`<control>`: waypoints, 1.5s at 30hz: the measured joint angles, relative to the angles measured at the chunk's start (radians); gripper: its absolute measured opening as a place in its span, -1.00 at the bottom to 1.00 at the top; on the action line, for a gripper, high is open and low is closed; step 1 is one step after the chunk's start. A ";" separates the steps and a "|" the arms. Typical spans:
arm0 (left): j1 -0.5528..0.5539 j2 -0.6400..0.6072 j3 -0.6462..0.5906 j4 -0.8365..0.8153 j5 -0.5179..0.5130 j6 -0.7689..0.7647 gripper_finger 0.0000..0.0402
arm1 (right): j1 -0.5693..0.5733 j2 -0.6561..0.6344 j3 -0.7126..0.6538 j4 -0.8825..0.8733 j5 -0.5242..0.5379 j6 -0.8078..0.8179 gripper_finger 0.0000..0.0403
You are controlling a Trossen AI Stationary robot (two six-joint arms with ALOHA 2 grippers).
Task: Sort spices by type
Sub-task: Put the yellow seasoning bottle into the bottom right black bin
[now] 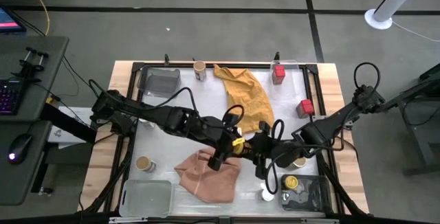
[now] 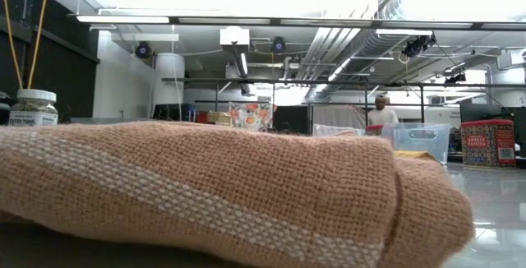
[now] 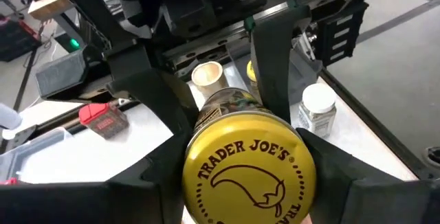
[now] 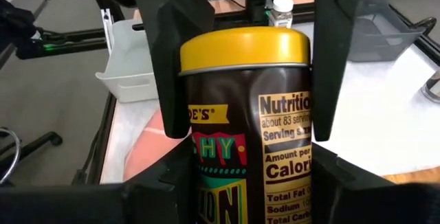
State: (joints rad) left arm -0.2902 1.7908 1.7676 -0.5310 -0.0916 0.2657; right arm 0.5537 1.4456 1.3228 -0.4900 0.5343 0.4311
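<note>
A yellow-lidded jar is held up in the air near the middle of the high view, just above the top edge of the pink cloth. It is gripped by the right gripper, which is closed on the sides of its brown body. The left gripper is set around the lid end of the same jar. The left gripper is squeezing the jar too.

The step in hand is judged to be a pass of the jar from one arm to the other. Which way it is being passed cannot be told.

The sorting is not done. A second yellow jar is seen in the grey tray at the lower right. A white jar is placed just beside that tray. Two red tins are seen at the upper right. Tan jars are spread at the top, the lower left and the right of the desk.

For the next move, a firm hold by one gripper is needed before the other is opened, or the jar may be dropped on the cloth. The jar should be kept level while it is shared. Then it should be carried to the second yellow jar, so that the same kinds are put together.
</note>
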 joint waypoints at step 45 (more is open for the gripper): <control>0.201 0.214 -0.068 -0.482 0.066 -0.284 0.68 | -0.002 -0.002 0.172 -0.649 0.038 0.511 0.60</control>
State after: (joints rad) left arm -0.0893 2.0052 1.6997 -1.0129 -0.0259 -0.0180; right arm 0.5522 1.4441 1.4944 -1.1389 0.5720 0.9424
